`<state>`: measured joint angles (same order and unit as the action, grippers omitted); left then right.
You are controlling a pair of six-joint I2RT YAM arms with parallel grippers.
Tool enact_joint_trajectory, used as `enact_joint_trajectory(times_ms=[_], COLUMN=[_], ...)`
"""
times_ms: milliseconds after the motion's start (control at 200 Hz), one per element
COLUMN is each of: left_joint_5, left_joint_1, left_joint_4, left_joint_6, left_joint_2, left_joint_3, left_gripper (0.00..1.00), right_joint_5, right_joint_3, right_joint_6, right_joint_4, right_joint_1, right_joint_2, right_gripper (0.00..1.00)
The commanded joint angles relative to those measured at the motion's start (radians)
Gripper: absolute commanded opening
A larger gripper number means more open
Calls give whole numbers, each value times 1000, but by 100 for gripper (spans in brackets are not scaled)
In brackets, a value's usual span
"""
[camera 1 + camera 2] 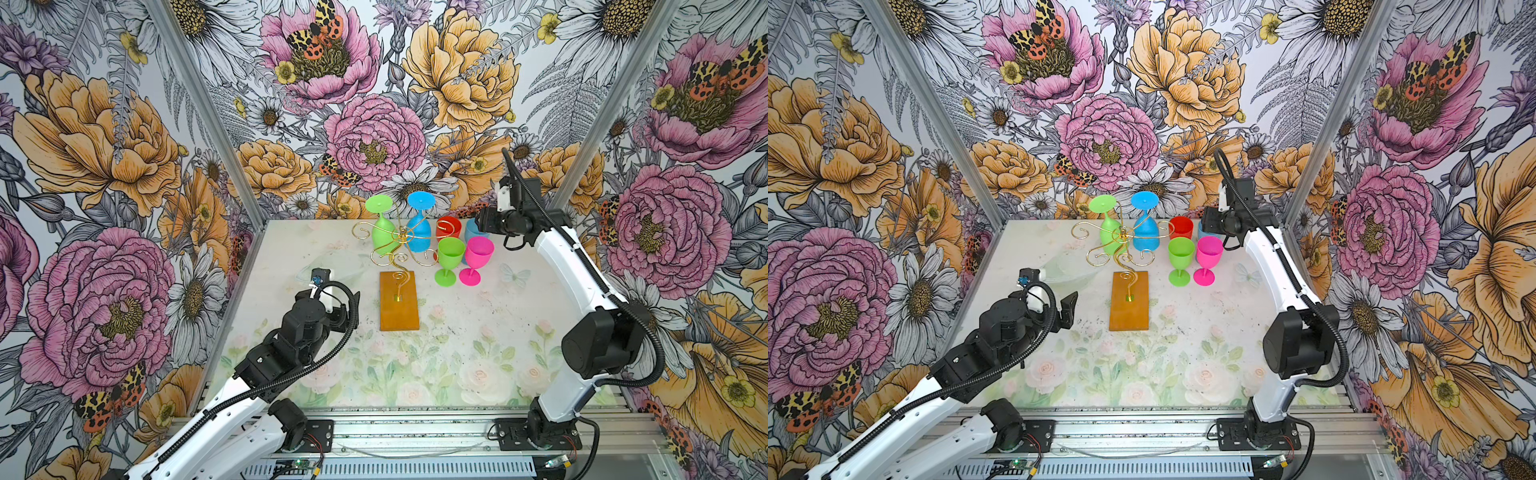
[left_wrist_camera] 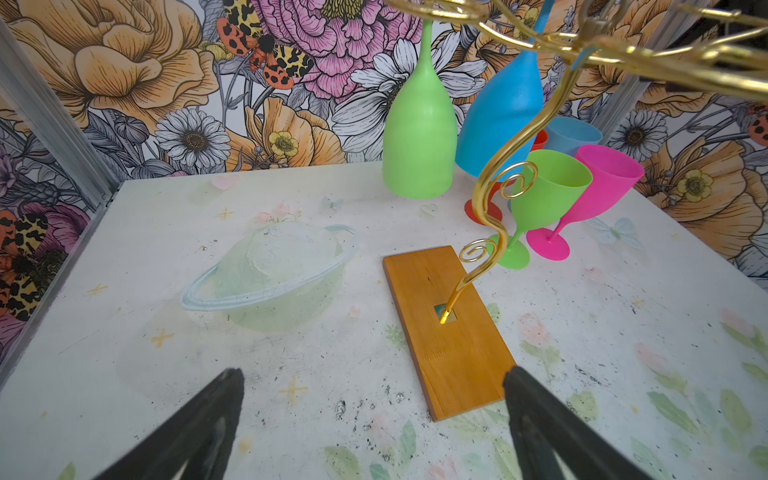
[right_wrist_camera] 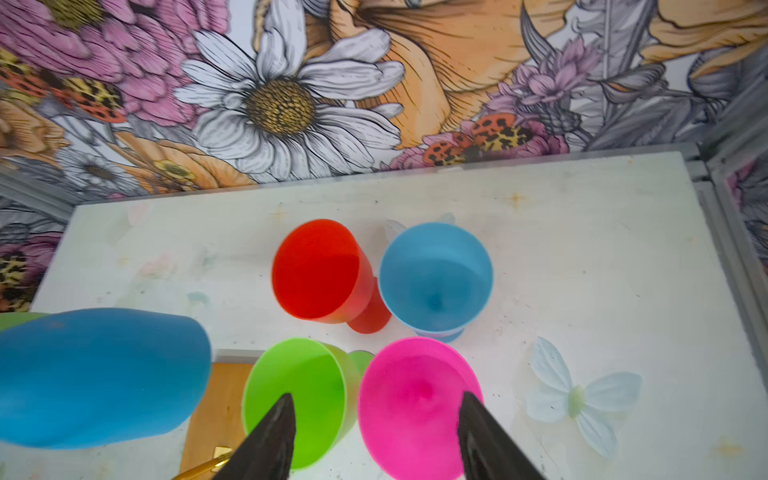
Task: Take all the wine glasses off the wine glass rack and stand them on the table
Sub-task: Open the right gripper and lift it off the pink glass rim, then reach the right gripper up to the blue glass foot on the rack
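Wine glass rack (image 1: pixel 405 311), mid-surface (image 1: pixel 478 332) nearer back edge, is hung with green wine glass (image 1: pixel 384 237), blue wine glass (image 1: pixel 419 239). Left tool (image 2: pixel 374 372), right tool (image 3: pixel 377 398) are spread, empty. Rack could be tipped if a foot is snagged on wire.

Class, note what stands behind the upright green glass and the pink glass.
A red glass stands behind the upright green glass, a light blue glass behind the pink glass, both upright. In both top views the front pair covers their stems and feet.

Gold wine glass rack (image 1: pixel 398 309) stands upright, green glass (image 1: pixel 383 237) and blue glass (image 1: pixel 419 237) hanging inverted.
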<state>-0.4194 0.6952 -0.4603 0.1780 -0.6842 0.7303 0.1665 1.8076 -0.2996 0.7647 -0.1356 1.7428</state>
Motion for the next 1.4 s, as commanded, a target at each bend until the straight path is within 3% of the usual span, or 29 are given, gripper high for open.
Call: enact_joint_trajectory(times_ms=[0, 190, 370, 851, 1396], left_joint_5=[25, 37, 41, 41, 39], left_joint_1=[-14, -17, -19, -21, -22], left_joint_4=[6, 6, 6, 2, 3], left_joint_6=[14, 18, 17, 14, 11], left_joint_2=[11, 18, 30, 38, 35], left_joint_3=[-9, -9, -11, -9, -8], left_gripper=[99, 99, 99, 99, 99], right_joint_5=[215, 435, 494, 544, 572], right_joint_3=[91, 231, 329, 421, 420], right_joint_6=[-65, -129, -159, -210, -234], right_joint_4=[-27, -41, -49, -50, -49], right_joint_1=[6, 0, -32, -106, -111], right_joint_2=[-14, 58, 132, 258, 290], right_gripper=[60, 62, 65, 59, 37])
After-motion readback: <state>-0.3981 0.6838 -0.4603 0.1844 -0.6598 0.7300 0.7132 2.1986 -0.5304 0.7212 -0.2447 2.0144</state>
